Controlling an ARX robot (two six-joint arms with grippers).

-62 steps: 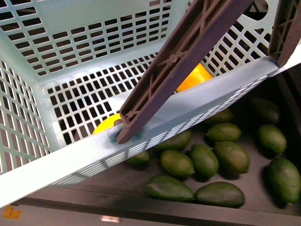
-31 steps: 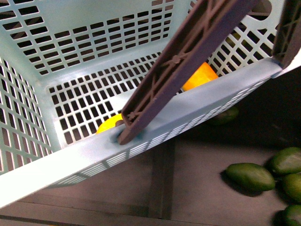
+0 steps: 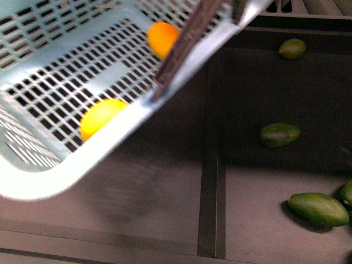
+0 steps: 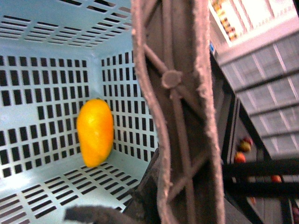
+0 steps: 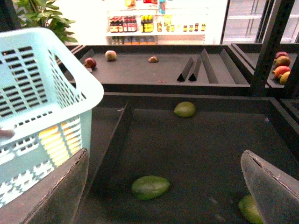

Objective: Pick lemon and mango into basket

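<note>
A: Where are the two fruits?

B: Both are in the basket (image 3: pixel 66 165). The lemon (image 3: pixel 102 116) lies on its slotted floor near the front rim; the mango (image 3: pixel 163 38) lies further back, beside the brown handle (image 3: pixel 184 44). In the left wrist view the mango (image 4: pixel 95 132) rests against a basket wall, close past the handle (image 4: pixel 180 107) that fills the middle of the picture.

A: What has changed in the last second?

B: In the front view the basket has swung up and to the left, and the picture is blurred by motion. The crowd of green fruits that lay under its rim is gone from there; only a few green fruits (image 3: pixel 279 135) lie scattered on the dark shelf (image 3: pixel 165 203). I judge the picking done and the basket being carried off.

A: And the arms?

B: The left gripper sits hard against the handle, likely carrying it, but its fingers are hidden, so I cannot tell their state. The right gripper (image 5: pixel 168 186) hangs low over the shelf, fingers (image 5: pixel 60 196) spread wide and empty, a green fruit (image 5: pixel 150 187) lying between them further off.
</note>
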